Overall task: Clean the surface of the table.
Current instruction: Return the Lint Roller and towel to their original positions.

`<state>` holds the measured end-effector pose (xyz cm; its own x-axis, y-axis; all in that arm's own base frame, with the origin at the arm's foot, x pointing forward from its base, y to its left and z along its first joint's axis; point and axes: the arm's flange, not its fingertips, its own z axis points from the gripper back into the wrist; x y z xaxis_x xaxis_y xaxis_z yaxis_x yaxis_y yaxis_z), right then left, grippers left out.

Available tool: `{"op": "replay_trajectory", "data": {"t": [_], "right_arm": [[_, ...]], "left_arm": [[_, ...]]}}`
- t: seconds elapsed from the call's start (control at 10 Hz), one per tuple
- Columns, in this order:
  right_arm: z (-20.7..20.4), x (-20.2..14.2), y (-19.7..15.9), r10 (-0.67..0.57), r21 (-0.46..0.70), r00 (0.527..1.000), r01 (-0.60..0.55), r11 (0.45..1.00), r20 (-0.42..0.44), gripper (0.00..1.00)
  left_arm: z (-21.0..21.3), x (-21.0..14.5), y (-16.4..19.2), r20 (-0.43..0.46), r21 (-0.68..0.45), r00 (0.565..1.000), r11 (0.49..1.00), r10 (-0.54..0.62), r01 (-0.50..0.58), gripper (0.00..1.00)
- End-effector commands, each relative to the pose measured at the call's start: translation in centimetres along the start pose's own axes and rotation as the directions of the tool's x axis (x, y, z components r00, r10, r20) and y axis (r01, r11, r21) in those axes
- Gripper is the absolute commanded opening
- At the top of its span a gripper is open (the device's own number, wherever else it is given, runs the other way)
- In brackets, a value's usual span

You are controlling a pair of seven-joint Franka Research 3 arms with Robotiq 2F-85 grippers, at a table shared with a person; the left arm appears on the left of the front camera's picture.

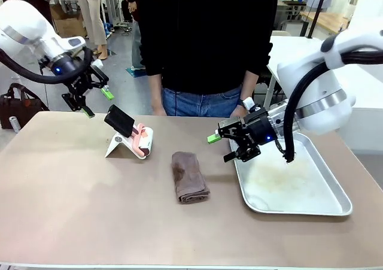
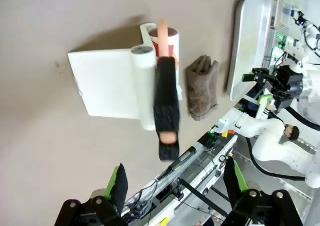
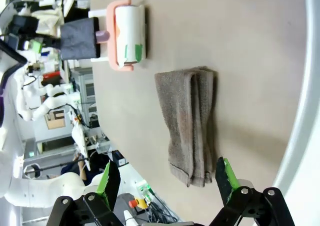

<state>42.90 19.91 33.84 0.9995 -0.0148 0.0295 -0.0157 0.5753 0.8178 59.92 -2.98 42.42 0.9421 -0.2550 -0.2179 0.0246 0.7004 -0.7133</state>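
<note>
The taupe-brown table (image 1: pixel 90 210) carries a folded brown cloth (image 1: pixel 190 176) near its middle. Left of the cloth lies a pink lint roller (image 1: pixel 142 140) with a black handle, resting in a white stand (image 1: pixel 119 145). My left gripper (image 1: pixel 93 101) hangs open in the air above the table's far left corner, nothing in it. My right gripper (image 1: pixel 222 147) stands open over the tray's left edge, just right of the cloth, also empty. In the left wrist view the roller (image 2: pixel 162 85) and cloth (image 2: pixel 203 87) lie beyond my fingers. The right wrist view looks down on the cloth (image 3: pixel 189 123) and roller (image 3: pixel 129 34).
A shiny metal tray (image 1: pixel 311 192) with a faint smear lies at the right of the table. A person in black top and jeans stands at the far edge, a hand (image 1: pixel 239 111) by the tray's corner. A brown bag (image 1: pixel 21 105) sits off the far left.
</note>
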Motion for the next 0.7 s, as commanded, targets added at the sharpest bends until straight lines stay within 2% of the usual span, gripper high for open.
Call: {"op": "replay_trajectory", "data": {"t": [0.0, 0.4, 0.6], "right_arm": [[2.8, -1.9, 0.4, -0.016, -0.029, 0.998, 0.017, 0.999, 0.056, 1.0], [8.8, -5.0, -0.2, -0.066, -0.1, 0.993, 0.076, 0.992, 0.101, 1.0], [11.9, -6.9, -0.2, -0.087, -0.097, 0.992, 0.096, 0.991, 0.088, 1.0]], "left_arm": [[0.9, -4.1, 0.0, 0.076, -0.04, 0.995, 0.997, -0.07, 0.073, 1.0], [2.7, -13.8, 0.6, 0.204, -0.067, 0.973, 0.99, -0.108, 0.124, 1.0], [2.1, -19.8, 0.7, 0.197, -0.107, 0.968, 0.979, -0.153, 0.177, 1.0]]}}
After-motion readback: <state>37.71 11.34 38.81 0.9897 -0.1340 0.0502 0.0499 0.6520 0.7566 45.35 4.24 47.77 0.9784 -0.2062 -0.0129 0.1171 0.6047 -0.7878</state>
